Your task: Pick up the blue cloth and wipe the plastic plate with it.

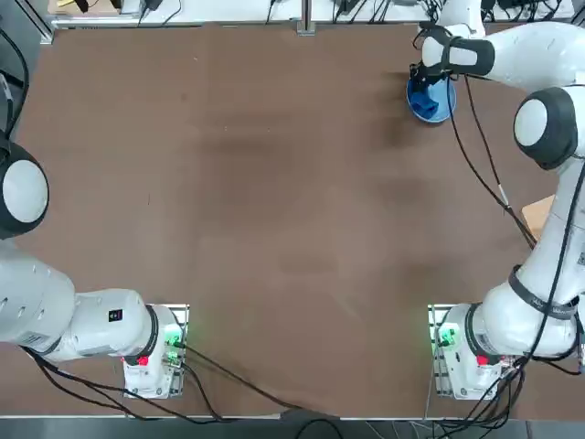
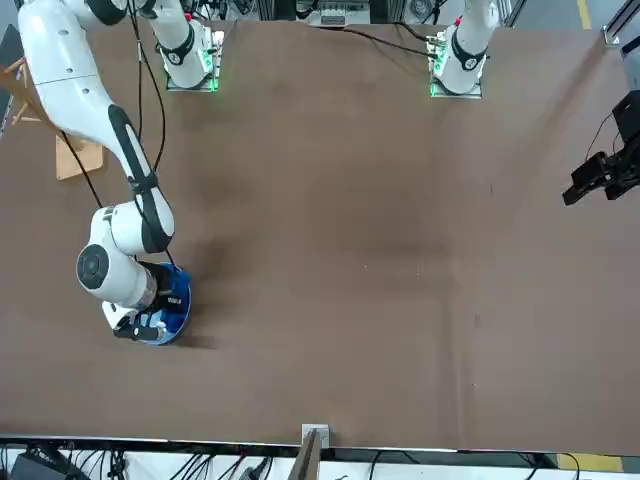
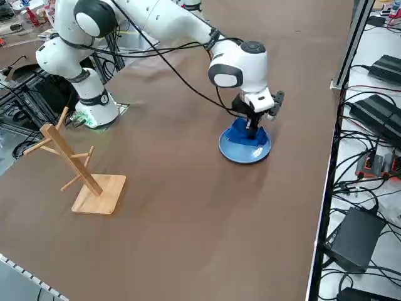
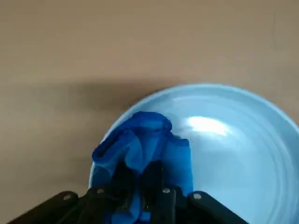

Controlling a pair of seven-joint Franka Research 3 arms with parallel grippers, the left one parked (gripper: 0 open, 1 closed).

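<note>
In the top view's upper right, the cloth [image 1: 422,99] lies bunched on the plate [image 1: 442,112], under the right gripper [image 1: 422,84].

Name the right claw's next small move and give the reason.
Probably sweep the blue cloth across the plastic plate. The right claw is shut on the bunched cloth, which sits at one edge of the plate, and most of the plate's surface lies bare beyond it.
</note>
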